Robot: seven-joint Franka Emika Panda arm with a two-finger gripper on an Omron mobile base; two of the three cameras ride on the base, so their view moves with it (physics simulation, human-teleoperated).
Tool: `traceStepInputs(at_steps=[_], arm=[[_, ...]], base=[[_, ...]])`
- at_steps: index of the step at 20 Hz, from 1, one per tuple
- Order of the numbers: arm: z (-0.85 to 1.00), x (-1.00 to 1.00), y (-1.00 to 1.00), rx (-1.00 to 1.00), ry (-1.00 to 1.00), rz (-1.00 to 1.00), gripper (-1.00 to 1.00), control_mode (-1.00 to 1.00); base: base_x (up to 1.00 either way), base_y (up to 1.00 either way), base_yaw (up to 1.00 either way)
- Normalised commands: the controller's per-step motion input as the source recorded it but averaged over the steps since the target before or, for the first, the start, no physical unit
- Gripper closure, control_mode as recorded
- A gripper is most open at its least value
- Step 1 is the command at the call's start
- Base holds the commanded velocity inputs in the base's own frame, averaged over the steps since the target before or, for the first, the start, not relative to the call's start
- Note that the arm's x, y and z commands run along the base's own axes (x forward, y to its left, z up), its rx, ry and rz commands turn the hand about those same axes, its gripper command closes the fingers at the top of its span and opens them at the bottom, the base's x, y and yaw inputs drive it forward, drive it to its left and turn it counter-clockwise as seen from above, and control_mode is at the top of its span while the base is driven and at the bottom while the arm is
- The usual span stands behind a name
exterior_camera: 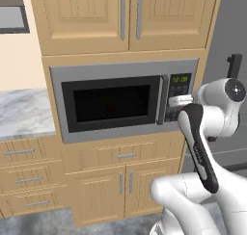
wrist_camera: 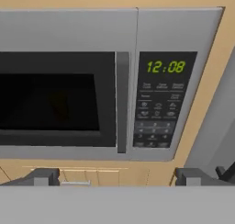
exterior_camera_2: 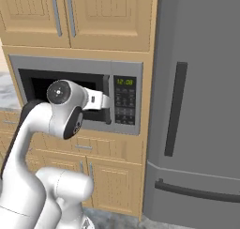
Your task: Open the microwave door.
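While the microwave (exterior_camera: 124, 100) sits mid-frame in the left base view with the microwave door (wrist_camera: 64, 101) closed, the gripper (wrist_camera: 117, 177) hangs at the hand view's bottom, fingers spread wide, grasping nothing, facing the door's vertical handle.

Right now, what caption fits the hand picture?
Open gripper faces the closed microwave door, its vertical handle beside the keypad.

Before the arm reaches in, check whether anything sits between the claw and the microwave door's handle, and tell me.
Nothing visible does. In the hand view the open claw faces the microwave door with its vertical bar handle straight ahead, left of the keypad panel; no object lies across that gap. The door looks shut.
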Motion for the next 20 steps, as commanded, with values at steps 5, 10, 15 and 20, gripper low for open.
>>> traceStepInputs(at_steps=[5, 10, 15, 20], arm=[[-0.23, 0.42, 0.0, 0.0, -0.01, 0.0, -1.0, -1.0], [-0.14, 0.57, 0.0, 0.0, 0.0, 0.0, -1.0, -1.0], [-0.07, 0.45, 0.0, 0.0, 0.0, 0.0, -1.0, -1.0], [-0.15, 0.38, 0.0, 0.0, 0.0, 0.0, -1.0, -1.0]], base=[[0.0, 0.0, 0.0], [0.0, 0.0, 0.0], [0.0, 0.0, 0.0], [0.0, 0.0, 0.0]])
